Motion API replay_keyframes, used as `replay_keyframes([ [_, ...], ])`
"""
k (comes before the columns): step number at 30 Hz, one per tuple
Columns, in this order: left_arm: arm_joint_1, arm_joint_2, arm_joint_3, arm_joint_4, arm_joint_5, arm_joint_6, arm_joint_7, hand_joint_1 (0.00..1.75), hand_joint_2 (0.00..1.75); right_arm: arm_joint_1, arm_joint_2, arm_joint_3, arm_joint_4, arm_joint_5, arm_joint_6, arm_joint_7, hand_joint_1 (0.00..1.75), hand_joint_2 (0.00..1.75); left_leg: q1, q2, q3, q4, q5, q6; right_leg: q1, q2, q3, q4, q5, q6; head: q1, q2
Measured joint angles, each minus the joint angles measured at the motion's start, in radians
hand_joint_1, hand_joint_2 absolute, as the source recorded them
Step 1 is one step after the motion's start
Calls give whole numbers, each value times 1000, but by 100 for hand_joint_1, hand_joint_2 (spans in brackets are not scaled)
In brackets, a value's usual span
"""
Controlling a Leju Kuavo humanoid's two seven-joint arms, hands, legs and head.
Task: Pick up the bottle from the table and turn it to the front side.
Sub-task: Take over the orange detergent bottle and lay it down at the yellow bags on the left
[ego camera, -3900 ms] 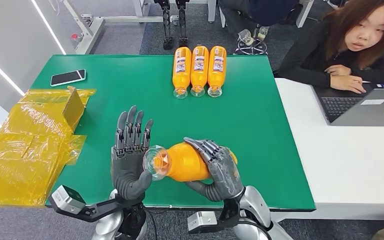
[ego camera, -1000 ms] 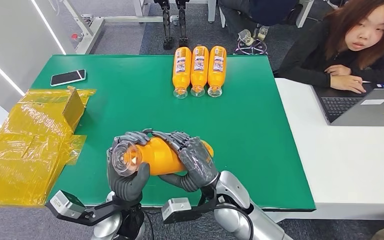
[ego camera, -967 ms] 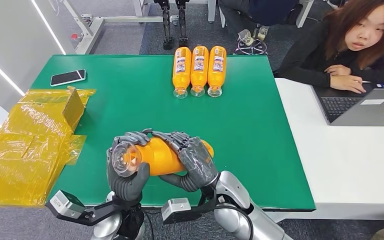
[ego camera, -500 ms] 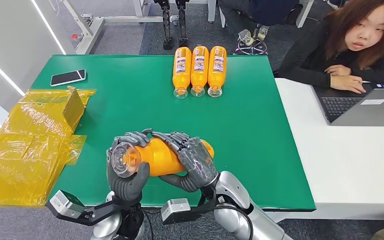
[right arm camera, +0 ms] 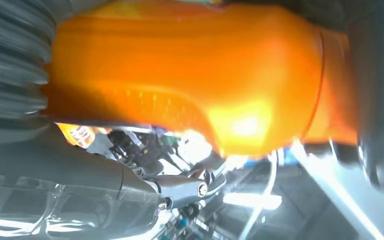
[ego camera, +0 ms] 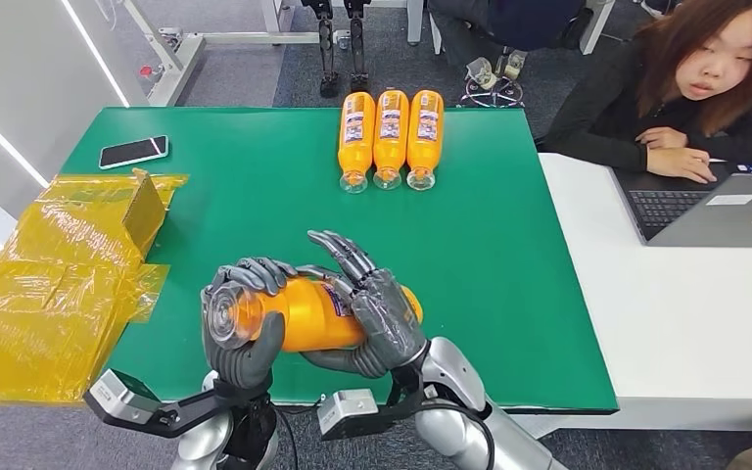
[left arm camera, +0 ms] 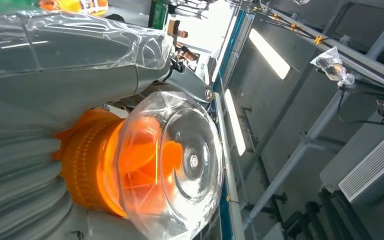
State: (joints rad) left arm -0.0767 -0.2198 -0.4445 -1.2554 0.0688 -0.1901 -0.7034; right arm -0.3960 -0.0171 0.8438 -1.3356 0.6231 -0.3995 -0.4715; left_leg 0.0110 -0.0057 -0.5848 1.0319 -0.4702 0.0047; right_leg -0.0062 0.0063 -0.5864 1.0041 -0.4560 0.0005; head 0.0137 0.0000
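An orange bottle point(ego camera: 299, 313) lies on its side in the air above the near edge of the green table point(ego camera: 509, 274), its clear-capped end toward my left. My left hand point(ego camera: 240, 328) grips that cap end, fingers curled over it and thumb beneath. My right hand point(ego camera: 377, 313) sits at the bottle's middle with its palm and thumb against it and its fingers point(ego camera: 338, 250) lifted and spread. Up close, the left wrist view has the clear cap of the bottle point(left arm camera: 165, 160) beside my left hand point(left arm camera: 70, 60). In the right wrist view the bottle's orange body point(right arm camera: 190, 75) lies against my right hand point(right arm camera: 55, 170).
Three more orange bottles point(ego camera: 390, 132) lie side by side at the table's far edge. A phone point(ego camera: 133, 151) and crumpled yellow wrap point(ego camera: 49, 284) are on the left. On the right, a person point(ego camera: 685, 88) sits at a laptop point(ego camera: 715, 206) on a white table point(ego camera: 685, 323).
My right hand's fingers have lifted off the bottle and spread. The left hand keeps its grip on the cap end, and the bottle has rolled so a strip of label shows.
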Motion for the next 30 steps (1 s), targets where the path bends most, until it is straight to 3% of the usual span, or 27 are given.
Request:
replay_keyframes([
  [7, -21, -14, -2, 1, 9, -16, 0, 169, 175, 84, 3, -21, -85, -174, -255, -210, 0, 175, 0, -1, 0, 0, 0, 0, 0, -1, 0, 0, 0, 0, 0, 0],
  [13, -7, -13, -2, 17, 19, -9, 2, 167, 175, 178, 35, -154, -328, -173, -270, -226, 0, 175, 0, -1, 0, 0, 0, 0, 0, 0, -1, 0, 0, 0, 0, 0],
  [18, -8, -10, -2, 25, -5, 46, 2, 164, 175, 249, 67, -204, -455, -138, -270, -227, 0, 175, 0, 0, 0, 0, 0, 0, 0, 0, -1, 0, 0, 0, 0, 0],
  [20, -10, -4, -2, 25, -57, 109, 2, 163, 175, 268, 73, -212, -480, -135, -270, -227, 0, 175, 0, 0, 0, 0, 0, 0, 0, 0, -1, 0, 0, 0, 0, 0],
  [24, -35, 36, 0, 29, -274, 341, 2, 164, 175, 291, 76, -214, -507, -136, -270, -227, 0, 175, 0, 0, 0, 0, 0, 0, 0, 0, -1, 0, 0, 0, 0, 0],
  [28, -107, 110, 2, 102, -582, 572, 40, 169, 175, 298, 76, -214, -517, -141, -270, -227, 0, 175, 0, 0, 0, 0, 2, -2, 0, 0, -1, 1, 1, -2, 0, 0],
  [30, -154, 150, 2, 155, -738, 638, 95, 163, 175, 301, 76, -214, -518, -147, -270, -226, 0, 175, 0, 0, 0, 0, 3, -3, 0, 0, -2, 1, 2, -3, 0, 0],
])
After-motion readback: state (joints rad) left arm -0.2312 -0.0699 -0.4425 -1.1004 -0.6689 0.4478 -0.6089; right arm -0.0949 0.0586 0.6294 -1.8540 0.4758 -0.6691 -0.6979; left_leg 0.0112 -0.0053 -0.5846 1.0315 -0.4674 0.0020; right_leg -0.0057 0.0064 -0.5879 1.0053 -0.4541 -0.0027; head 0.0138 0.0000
